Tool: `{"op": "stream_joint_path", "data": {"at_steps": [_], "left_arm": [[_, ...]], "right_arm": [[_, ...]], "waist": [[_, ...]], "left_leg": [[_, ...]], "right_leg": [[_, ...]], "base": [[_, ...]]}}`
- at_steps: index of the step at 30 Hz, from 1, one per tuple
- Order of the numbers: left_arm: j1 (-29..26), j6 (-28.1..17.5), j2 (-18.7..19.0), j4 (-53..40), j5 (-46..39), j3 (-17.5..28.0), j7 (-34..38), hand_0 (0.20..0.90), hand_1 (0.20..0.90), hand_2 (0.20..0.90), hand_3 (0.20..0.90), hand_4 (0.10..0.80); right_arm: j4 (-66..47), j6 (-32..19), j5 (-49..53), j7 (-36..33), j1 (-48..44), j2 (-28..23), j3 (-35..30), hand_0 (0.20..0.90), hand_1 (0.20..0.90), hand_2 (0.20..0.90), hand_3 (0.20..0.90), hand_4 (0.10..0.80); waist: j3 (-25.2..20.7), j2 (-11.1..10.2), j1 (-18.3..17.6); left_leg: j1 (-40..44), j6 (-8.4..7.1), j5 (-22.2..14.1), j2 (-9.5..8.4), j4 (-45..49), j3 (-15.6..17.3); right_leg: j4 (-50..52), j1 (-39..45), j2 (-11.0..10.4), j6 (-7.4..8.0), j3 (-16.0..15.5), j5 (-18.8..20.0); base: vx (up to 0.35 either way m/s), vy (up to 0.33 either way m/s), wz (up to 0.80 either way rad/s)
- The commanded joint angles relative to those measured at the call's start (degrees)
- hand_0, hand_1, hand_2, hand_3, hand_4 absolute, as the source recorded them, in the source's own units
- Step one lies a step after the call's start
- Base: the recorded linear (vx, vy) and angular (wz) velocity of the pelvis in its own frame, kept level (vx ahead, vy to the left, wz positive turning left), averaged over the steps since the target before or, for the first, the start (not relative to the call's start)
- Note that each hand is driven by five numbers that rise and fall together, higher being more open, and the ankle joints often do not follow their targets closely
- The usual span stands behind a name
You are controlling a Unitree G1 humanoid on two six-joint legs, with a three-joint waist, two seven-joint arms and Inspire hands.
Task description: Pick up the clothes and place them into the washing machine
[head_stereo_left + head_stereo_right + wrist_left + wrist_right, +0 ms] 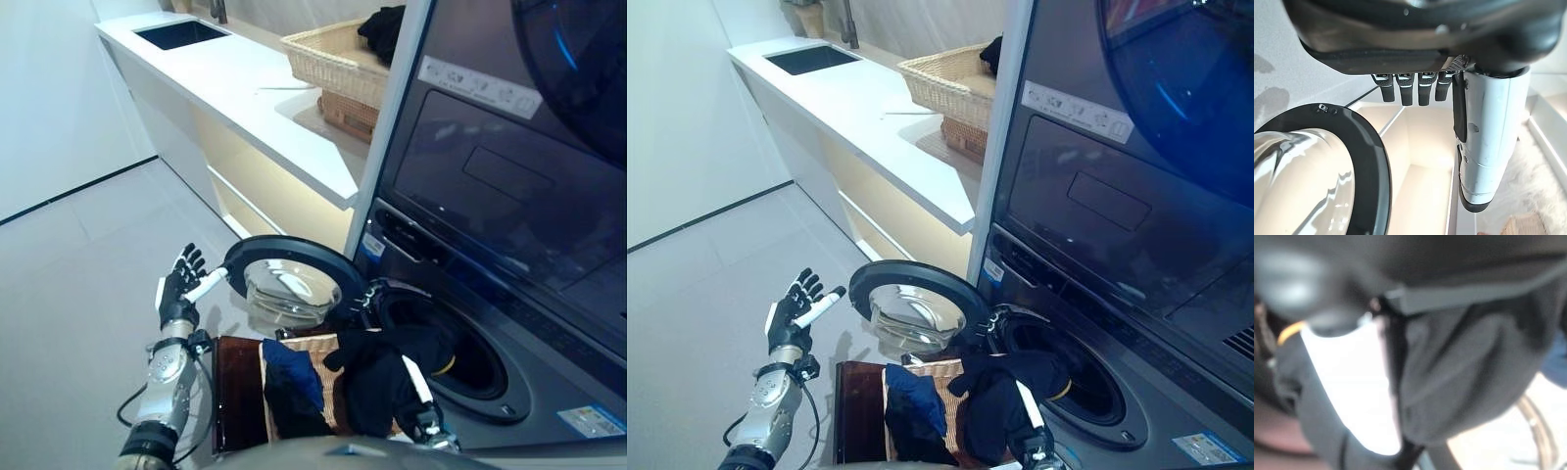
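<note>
A black garment (377,384) hangs over my right hand (416,380), just in front of the washing machine's open drum (460,357). In the right wrist view my white-covered thumb (1352,382) presses into that dark cloth (1464,372), so the hand is shut on it. Below it, a wicker basket (338,345) on a brown stand (235,392) holds a blue garment (291,377). My left hand (180,286) is raised by the outer rim of the round glass door (289,279), which stands swung open. Its fingers (1410,90) are straight and hold nothing.
A white counter (245,88) with a dark sink (181,34) runs along the back left. A second wicker basket (333,59) with dark cloth in it sits on the counter. A dark appliance front (490,166) rises above the drum. Pale tiled floor (78,284) spreads to the left.
</note>
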Motion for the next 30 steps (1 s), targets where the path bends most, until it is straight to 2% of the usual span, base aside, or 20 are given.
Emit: {"op": "stream_joint_path", "data": {"at_steps": [1, 9, 14, 17, 30], "left_arm": [[-5.36, -8.18, 0.98, -6.35, -1.21, 3.10, -1.13, 0.900, 0.900, 0.900, 0.900, 0.800], [-3.65, -9.35, 0.06, -12.61, -4.86, 3.47, -3.18, 0.900, 0.900, 0.900, 0.900, 0.800], [-3.20, -10.10, 0.33, -16.14, -6.93, 3.72, -4.72, 0.900, 0.900, 0.900, 0.900, 0.800], [-2.71, -10.75, 0.95, -18.62, -7.85, 3.51, -5.67, 0.900, 0.900, 0.900, 0.900, 0.800], [-0.92, -12.33, 2.15, -23.13, -9.49, 4.84, -5.62, 0.900, 0.900, 0.900, 0.900, 0.800]], "right_arm": [[-2.13, -2.23, 1.12, 2.96, -5.73, 0.05, -4.44, 0.200, 0.200, 0.200, 0.200, 0.300], [-1.09, -4.01, 3.77, 2.00, -10.50, -1.34, -7.96, 0.200, 0.200, 0.200, 0.200, 0.300], [-3.26, -5.41, 4.58, 1.38, -14.39, -2.39, -8.25, 0.200, 0.200, 0.200, 0.200, 0.300], [-6.47, -8.08, 5.31, 0.70, -17.29, -3.90, -9.44, 0.200, 0.200, 0.200, 0.200, 0.300], [-12.81, -18.11, 6.08, -4.80, -24.22, -7.89, -16.56, 0.200, 0.200, 0.200, 0.200, 0.300]], "waist": [[1.42, 0.19, 0.03], [5.20, 3.30, 0.40], [6.76, 3.87, 2.14], [7.36, 4.13, 3.19], [6.03, 4.89, 4.28]], "left_leg": [[0.78, -2.01, -4.84, -2.66, 0.71, 0.70], [-5.37, -0.55, -5.23, -4.72, 4.35, 0.82], [-12.95, -0.09, -4.72, -5.29, 7.62, 1.14], [-18.53, 0.03, -3.77, -5.52, 9.06, 0.39], [-27.65, -0.34, -2.03, -5.89, 9.69, -3.35]], "right_leg": [[2.66, -2.59, -0.95, 1.42, -2.43, -1.30], [10.58, -12.10, -2.41, 1.16, -0.60, -2.33], [13.87, -20.31, -3.08, 0.84, 0.34, -2.08], [15.66, -26.02, -3.44, 0.49, 0.23, -2.03], [16.68, -33.65, -4.52, 0.17, -1.50, -1.80]], "base": [[-0.063, 0.053, 0.06], [-0.125, 0.086, 0.02], [-0.158, 0.040, -0.07], [-0.133, -0.001, 0.16], [-0.024, -0.021, 0.19]]}}
